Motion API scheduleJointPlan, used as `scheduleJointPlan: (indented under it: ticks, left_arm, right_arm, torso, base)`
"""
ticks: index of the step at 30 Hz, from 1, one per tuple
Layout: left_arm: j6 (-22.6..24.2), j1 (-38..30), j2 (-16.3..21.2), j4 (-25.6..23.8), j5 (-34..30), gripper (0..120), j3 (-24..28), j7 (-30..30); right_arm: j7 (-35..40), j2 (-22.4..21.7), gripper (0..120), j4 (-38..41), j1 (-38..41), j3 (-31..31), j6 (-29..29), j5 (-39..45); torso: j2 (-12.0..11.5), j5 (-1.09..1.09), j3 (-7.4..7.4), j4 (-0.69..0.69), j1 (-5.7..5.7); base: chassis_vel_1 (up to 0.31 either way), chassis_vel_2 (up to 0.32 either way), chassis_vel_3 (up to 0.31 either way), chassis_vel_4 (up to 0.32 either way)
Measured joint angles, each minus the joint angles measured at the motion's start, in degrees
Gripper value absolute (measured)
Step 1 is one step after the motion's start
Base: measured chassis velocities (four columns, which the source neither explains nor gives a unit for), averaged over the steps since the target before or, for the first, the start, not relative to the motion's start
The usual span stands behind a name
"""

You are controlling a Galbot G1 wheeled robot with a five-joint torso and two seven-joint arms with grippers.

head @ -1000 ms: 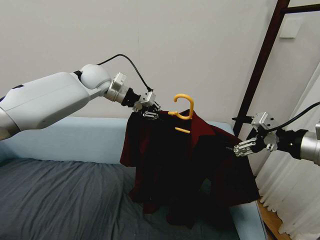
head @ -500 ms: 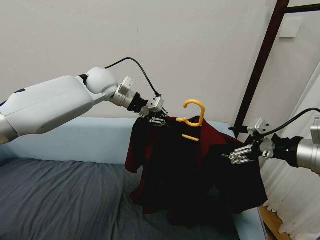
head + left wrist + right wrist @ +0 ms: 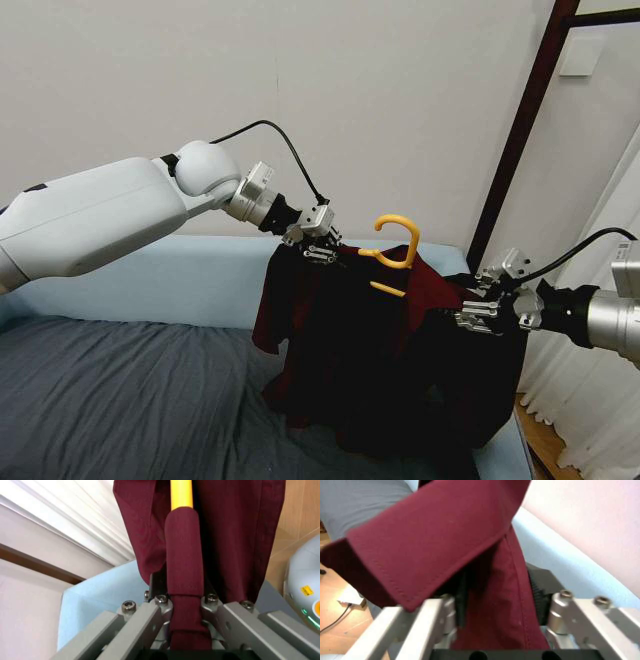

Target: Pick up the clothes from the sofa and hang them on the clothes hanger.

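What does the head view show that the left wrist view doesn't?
Head: right gripper closing on the shirt, the hanger hook, sofa. Left wrist: fingers close up, pinching the shirt-covered hanger end; wood floor. Both: shirt, yellow hanger, left gripper.

Place: a home, a living room by the look.
Seating: pale blue sofa (image 3: 150, 285) with grey seat cushion (image 3: 100, 400), lower left of the frame.
Backdrop: plain white wall (image 3: 350, 100), upper half.
Right edge: dark wooden post (image 3: 520, 130), white curtain (image 3: 590, 400), wood floor (image 3: 545, 452).
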Motion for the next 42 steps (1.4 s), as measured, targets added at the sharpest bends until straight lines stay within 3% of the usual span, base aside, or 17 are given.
scheduleJointPlan:
  ticks: [7, 21, 31, 41, 42]
  left_arm:
    - [-0.9, 0.2, -0.2, 0.8, 1.5, 2, 0.2, -0.7]
    - [-1.4, 1.0, -0.4, 1.3, 2.1, 2, -0.7, -4.2]
    - [-2.2, 3.8, 3.0, -2.7, -0.1, 33, -2.7, -11.8]
    - [-2.4, 13.0, 9.2, -8.2, -2.0, 74, -9.9, -16.3]
    - [-2.4, 13.0, 9.2, -8.2, -2.0, 74, -9.9, -16.3]
  right_arm:
    - [1.6, 0.6, 10, 0.6, 0.0, -0.8, 2.2, -1.3]
    - [2.0, 1.9, 8, 0.8, -0.2, -1.6, 3.0, -2.2]
    - [5.4, 4.5, 8, -1.8, 0.7, -4.7, 2.9, -2.1]
    - [9.2, 4.7, 7, -3.0, 0.9, -4.6, 2.2, -2.2]
    - [9.2, 4.7, 7, -3.0, 0.9, -4.6, 2.2, -2.2]
  torso:
    - [0.0, 0.01, 0.00, 0.01, 0.00]
    - [0.0, 0.00, 0.00, 0.00, 0.00]
    - [0.0, 0.00, 0.01, 0.01, 0.00]
    - [0.0, -0.01, 0.00, 0.01, 0.00]
    - [0.0, -0.01, 0.00, 0.01, 0.00]
  base:
    - [0.000, 0.000, 0.000, 0.000]
    - [0.000, 0.000, 0.000, 0.000]
    - [0.000, 0.000, 0.000, 0.000]
    - [0.000, 0.000, 0.000, 0.000]
    - [0.000, 0.000, 0.000, 0.000]
